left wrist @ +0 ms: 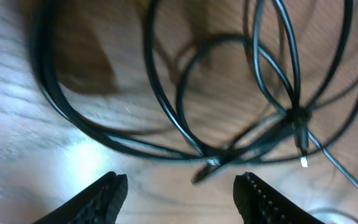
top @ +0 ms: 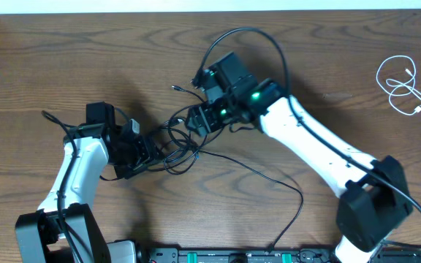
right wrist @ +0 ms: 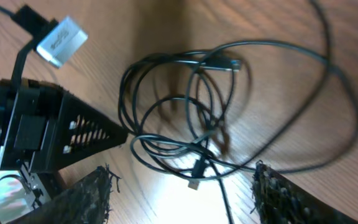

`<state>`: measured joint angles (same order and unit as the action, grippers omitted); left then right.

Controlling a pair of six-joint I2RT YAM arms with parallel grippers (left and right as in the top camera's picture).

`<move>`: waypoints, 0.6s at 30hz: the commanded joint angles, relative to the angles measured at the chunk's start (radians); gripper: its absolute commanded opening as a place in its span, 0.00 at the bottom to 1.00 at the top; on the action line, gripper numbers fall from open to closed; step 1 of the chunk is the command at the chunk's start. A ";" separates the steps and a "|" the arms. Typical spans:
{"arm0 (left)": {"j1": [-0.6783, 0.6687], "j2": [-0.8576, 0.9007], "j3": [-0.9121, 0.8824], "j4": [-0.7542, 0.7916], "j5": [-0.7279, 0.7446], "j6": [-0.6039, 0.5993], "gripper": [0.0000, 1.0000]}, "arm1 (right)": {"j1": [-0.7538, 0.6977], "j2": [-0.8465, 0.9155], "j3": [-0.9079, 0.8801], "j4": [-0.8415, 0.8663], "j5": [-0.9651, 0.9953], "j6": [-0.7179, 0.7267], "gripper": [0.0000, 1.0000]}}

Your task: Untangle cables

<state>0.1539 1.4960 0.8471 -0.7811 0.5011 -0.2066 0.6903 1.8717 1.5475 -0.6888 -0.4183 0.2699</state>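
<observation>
The left gripper (left wrist: pixel 179 190) has its fingers spread, with nothing between them; bare wood shows in the gap. Just ahead of its tips lie the black cables (left wrist: pixel 229 152), several thin loops crossing one another, with a small light-tipped plug (left wrist: pixel 303 159) pointing down out of the knot on the right.

The right gripper (right wrist: pixel 185 190) is also spread wide and holds nothing. Its two dark fingers frame the same bundle (right wrist: pixel 185 124) from the other side. One plug end (right wrist: pixel 194 179) lies near the middle of the gap and another (right wrist: pixel 229 63) lies at the far edge of the coils.

From overhead, the black cables (top: pixel 175 145) sit near the middle of the table (top: pixel 86 58), between the left gripper (top: pixel 143 155) and the right gripper (top: pixel 196 119). Whether either touches a strand cannot be told. One black strand runs out of the bundle toward the near edge.

The white cable (top: pixel 400 84) lies loosely looped at the far right, well apart from both arms.

The left arm rises from its base at the lower left, and its wrist turns right toward the tangle. The right arm stretches from the lower right diagonally up and left, with its wrist bent down over the bundle.
</observation>
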 commanded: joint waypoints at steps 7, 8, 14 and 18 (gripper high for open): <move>-0.003 -0.006 -0.038 0.052 -0.038 -0.244 0.61 | 0.045 0.105 -0.007 0.053 0.001 -0.041 0.53; -0.003 -0.006 -0.038 0.053 -0.039 -0.244 0.60 | 0.045 0.106 -0.007 0.039 0.000 -0.062 0.55; -0.003 -0.006 -0.038 0.054 -0.042 -0.244 0.60 | 0.053 0.110 -0.007 -0.041 -0.029 -0.296 0.66; -0.003 -0.006 -0.039 0.057 -0.042 -0.244 0.60 | 0.079 0.111 -0.019 -0.024 0.016 -0.481 0.52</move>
<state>0.1539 1.4960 0.8177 -0.7246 0.4706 -0.4416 0.7410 1.9759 1.5429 -0.7242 -0.4202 0.0067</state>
